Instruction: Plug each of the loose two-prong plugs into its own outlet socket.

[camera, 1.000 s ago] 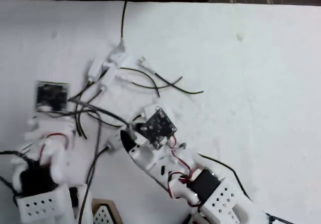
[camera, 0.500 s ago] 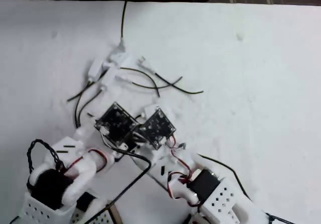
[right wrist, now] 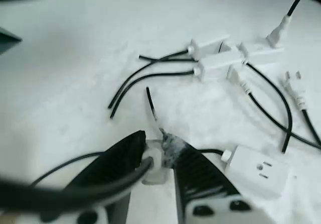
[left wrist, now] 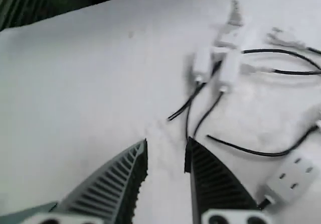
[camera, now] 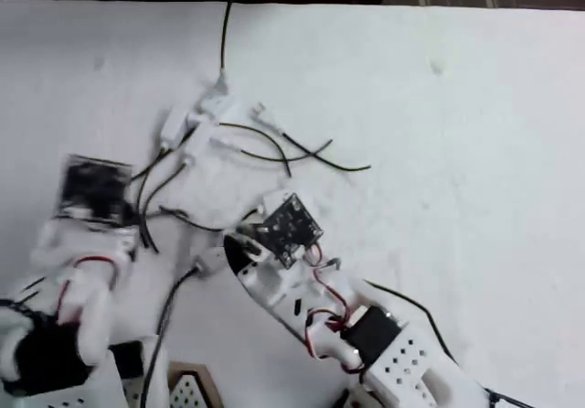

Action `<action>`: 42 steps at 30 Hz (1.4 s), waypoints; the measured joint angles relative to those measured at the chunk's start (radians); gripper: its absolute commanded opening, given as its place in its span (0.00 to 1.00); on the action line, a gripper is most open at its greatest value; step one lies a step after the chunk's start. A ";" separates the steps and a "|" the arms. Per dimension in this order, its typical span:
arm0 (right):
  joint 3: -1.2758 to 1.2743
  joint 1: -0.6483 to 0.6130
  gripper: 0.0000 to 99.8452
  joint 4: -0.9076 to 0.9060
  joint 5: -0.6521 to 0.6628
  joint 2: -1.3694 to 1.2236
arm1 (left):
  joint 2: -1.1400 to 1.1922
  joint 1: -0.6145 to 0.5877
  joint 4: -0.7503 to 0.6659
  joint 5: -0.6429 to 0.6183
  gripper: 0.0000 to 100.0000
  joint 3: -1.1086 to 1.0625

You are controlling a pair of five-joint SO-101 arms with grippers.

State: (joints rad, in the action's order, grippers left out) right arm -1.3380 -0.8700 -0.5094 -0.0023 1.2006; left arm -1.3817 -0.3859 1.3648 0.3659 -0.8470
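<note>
My right gripper is shut on a small white cable-end socket; its black cable trails toward the near edge. A second white outlet socket lies just beside that gripper. A loose two-prong plug rests farther back, prongs up-left. Two white plugs sit in the power strip. My left gripper hovers open over bare table at the left, short of the cable ends, with nothing between its fingers.
Loose black cables cross the middle of the table. The strip's lead runs off the far edge. A perforated block with a wooden edge sits at the near edge between the arms. The white table stretches wide to the right.
Half a second ago the left arm stood beside the right wrist at centre; it has swung back to the left. The black cables near it shifted. The right arm hardly moved.
</note>
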 measured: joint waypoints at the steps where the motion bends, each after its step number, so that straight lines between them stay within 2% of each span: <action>1: 0.005 0.002 0.02 0.015 0.000 -0.032 | 0.000 -0.055 0.000 0.000 0.14 0.000; 6: 0.117 0.002 0.02 0.083 0.000 -0.292 | 0.000 -0.282 0.000 -0.011 0.14 -0.012; 12: 0.203 0.002 0.02 0.187 0.000 -0.589 | 0.000 -0.399 -0.061 -0.038 0.14 -0.184; 19: 0.204 0.035 0.02 0.293 0.000 -0.707 | 0.012 -0.411 -0.239 -0.038 0.14 -0.473; 29: 0.276 0.054 0.02 0.304 0.000 -0.832 | 0.012 -0.413 -0.252 -0.032 0.14 -0.494; 42: 0.278 0.055 0.02 0.333 0.000 -0.845 | 0.012 -0.413 -0.252 -0.028 0.14 -0.502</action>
State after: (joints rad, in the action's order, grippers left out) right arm -1.0602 -0.8147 -0.1765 -0.0023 0.3552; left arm -1.3694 -0.7986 1.1132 0.3383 -1.3487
